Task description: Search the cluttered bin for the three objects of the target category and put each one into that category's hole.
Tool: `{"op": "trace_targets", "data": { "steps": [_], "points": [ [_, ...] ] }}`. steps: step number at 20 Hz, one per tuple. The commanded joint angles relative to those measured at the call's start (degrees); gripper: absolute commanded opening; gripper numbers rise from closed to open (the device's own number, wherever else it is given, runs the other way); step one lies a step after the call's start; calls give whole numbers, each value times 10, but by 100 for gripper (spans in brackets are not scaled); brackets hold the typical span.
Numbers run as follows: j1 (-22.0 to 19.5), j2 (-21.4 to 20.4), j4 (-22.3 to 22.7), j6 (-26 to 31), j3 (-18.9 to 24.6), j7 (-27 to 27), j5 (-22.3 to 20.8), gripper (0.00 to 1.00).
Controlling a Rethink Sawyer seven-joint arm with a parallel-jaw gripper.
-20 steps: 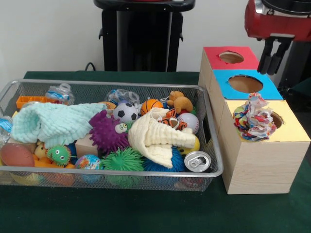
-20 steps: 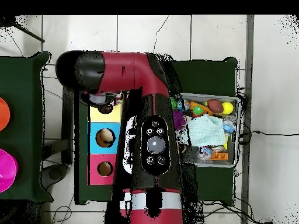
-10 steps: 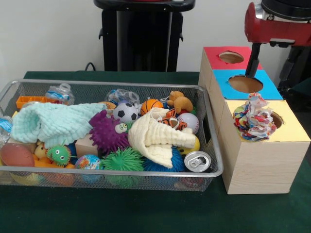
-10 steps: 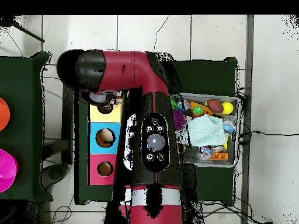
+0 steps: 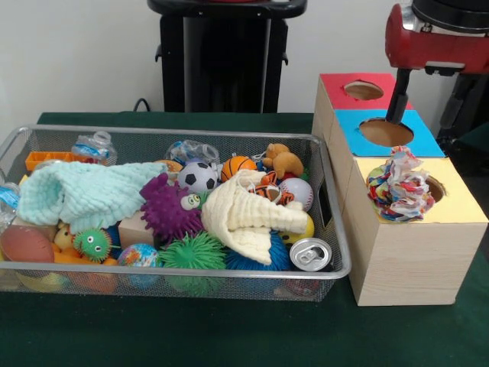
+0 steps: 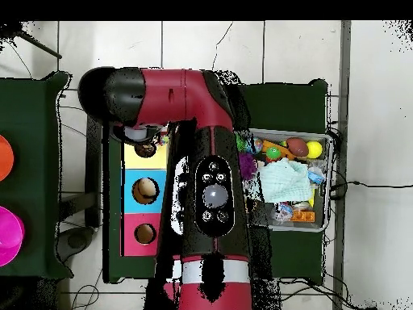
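Colourful rag [image 5: 399, 186] sat partly over the yellow hole [image 5: 435, 188], gripper [image 5: 397, 99] above-behind it; the jaws are open.

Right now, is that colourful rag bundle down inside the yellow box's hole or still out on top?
Still out. The rag bundle sits on the yellow box, bunched over the hole's edge and leaving most of it open.

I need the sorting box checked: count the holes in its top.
3: one in the red panel farthest back, one in the blue panel in the middle, one in the yellow panel nearest, partly covered by a colourful rag.
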Motion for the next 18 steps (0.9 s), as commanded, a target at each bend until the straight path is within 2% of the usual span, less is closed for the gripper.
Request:
{"op": "trace_targets", "data": {
  "steps": [1,5,18],
  "points": [
    [-14,19,13,9,22,14,-20,100],
    [-14,14,26,-1,21,18,-17,100],
    [-17,37,18,-24,25,8,-27,100]
  ]
}}
